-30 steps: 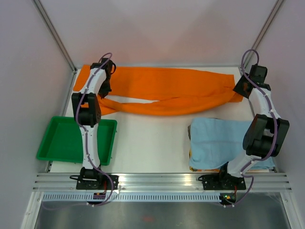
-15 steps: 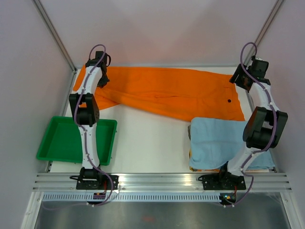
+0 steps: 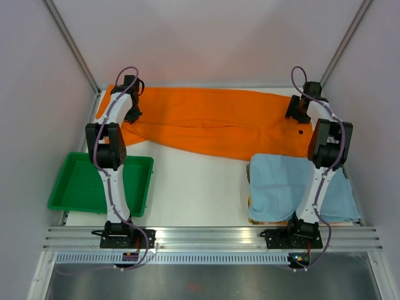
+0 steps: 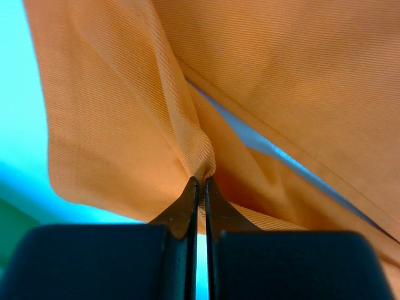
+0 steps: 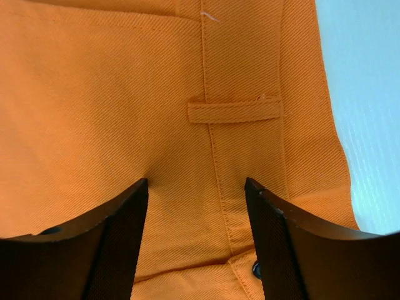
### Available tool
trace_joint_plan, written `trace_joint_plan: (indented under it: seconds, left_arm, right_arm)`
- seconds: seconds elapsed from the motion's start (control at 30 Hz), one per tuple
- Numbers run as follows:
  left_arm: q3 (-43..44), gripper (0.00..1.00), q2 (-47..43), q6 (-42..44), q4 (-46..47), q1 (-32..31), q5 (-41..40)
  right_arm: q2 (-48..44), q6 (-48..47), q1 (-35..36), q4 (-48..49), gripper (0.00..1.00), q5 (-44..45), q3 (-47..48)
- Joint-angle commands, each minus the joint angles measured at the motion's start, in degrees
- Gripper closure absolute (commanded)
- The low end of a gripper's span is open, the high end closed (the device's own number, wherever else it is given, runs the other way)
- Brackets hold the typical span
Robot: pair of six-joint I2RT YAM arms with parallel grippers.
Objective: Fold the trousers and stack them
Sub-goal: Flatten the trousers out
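Left claw (image 4: pixel 200 182) on crosswise, waist-right trousers (image 3: pixel 212 122)

Trousers (image 3: pixel 206 115): matt twill cloth; tray (image 3: pixel 78 184): glossy plastic.

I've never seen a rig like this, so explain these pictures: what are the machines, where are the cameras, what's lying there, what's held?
Two white robot arms stand at the near edge of a table. The wide picture looks down from above; the two close-ups come from wrist cameras. On the table lie orange trousers, a light blue cloth and a green tray. The left gripper pinches a fold of the trousers; the right gripper is open over the waistband, holding nothing.
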Motion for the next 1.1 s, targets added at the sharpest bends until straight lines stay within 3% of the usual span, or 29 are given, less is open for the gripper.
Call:
trace_joint_plan:
  seconds: [0.0, 0.1, 0.13, 0.27, 0.33, 0.5, 0.73, 1.07]
  left_arm:
    - [-1.25, 0.98, -7.68, 2.24, 2.66, 0.29, -1.91]
    - [-2.66, 0.98, -9.36, 2.77, 2.84, 0.29, -2.35]
    - [-2.92, 0.98, -9.71, 3.03, 2.58, 0.29, -2.52]
    - [-4.68, 0.98, -11.99, 4.0, 2.14, 0.29, -2.61]
    - [-6.17, 0.98, -13.92, 4.26, 2.48, 0.29, -1.92]
    - [-8.37, 0.98, -17.53, 4.97, 1.96, 0.21, -1.12]
    - [-9.08, 0.98, -21.67, 5.49, 2.05, 0.2, 0.64]
    - [-7.85, 0.98, -28.87, 7.78, -4.71, -0.06, 7.76]
  right_arm:
    - [-0.23, -1.82, 0.49, -3.71, 0.33, 6.68, 0.68]
    - [1.09, -3.05, 0.49, -3.71, 0.54, 8.53, 0.33]
    - [1.7, -3.4, 0.58, -4.23, 0.65, 8.62, 1.2]
    - [5.65, -4.37, 0.76, -6.17, 0.83, 8.71, 4.98]
    - [6.71, -4.63, 0.84, -6.43, 1.0, 8.1, 7.26]
    - [10.05, -4.55, 0.85, -6.88, 1.0, 6.86, 16.56]
    - [12.6, -0.7, 0.85, 0.86, 1.0, 2.74, 27.1]
    - [3.82, 3.37, 1.11, 14.39, 1.0, -2.63, 26.08]
